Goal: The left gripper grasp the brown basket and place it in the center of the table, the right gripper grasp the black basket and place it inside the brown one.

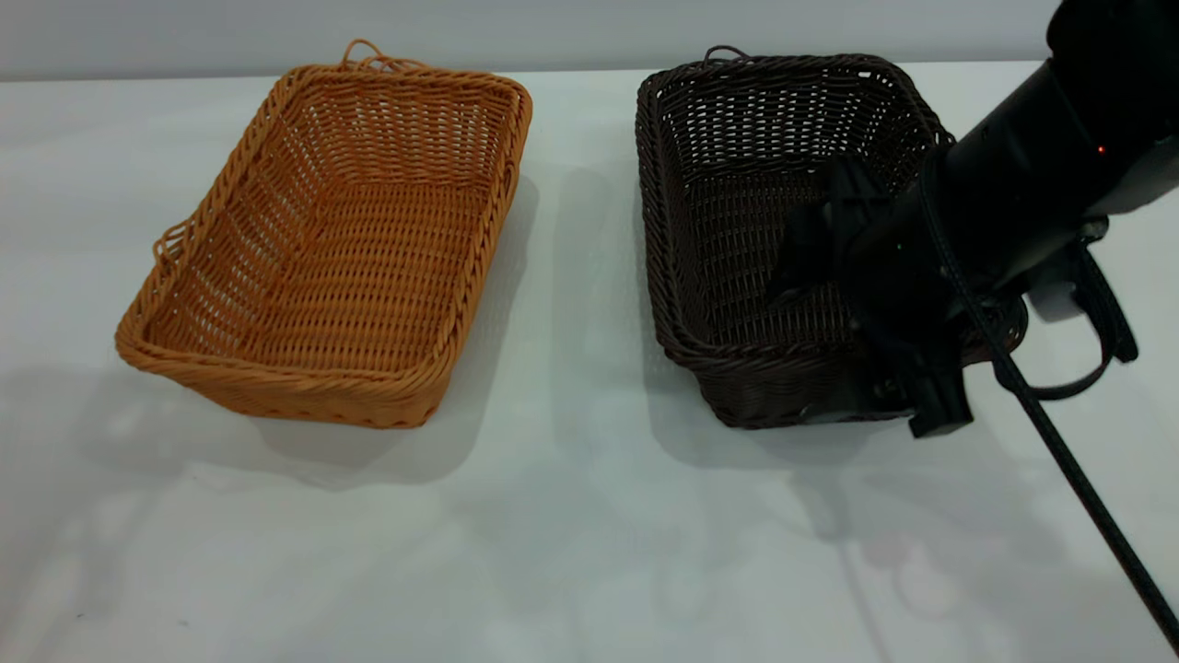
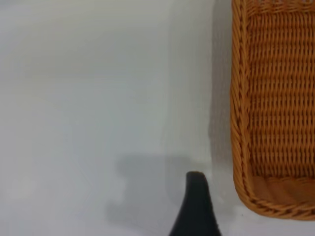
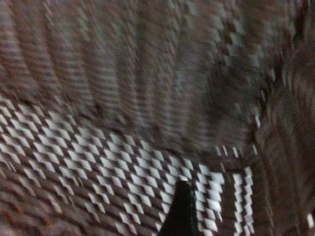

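The right gripper (image 1: 875,368) straddles the black basket's (image 1: 737,203) near corner rim (grip unclear); the brown basket (image 1: 341,239) sits apart on the table (image 1: 571,534), left gripper's state unclear.

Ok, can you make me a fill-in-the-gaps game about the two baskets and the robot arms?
1. The orange-tan woven wicker basket has ____ inside it.
2. The black two-fingered right gripper reaches into the ____ woven wicker basket.
3. Both baskets sit on the plain white-grey ____.
4. In the exterior view, the orange-tan basket sits to the ____ of the other basket.

Missing words: nothing; black; table; left
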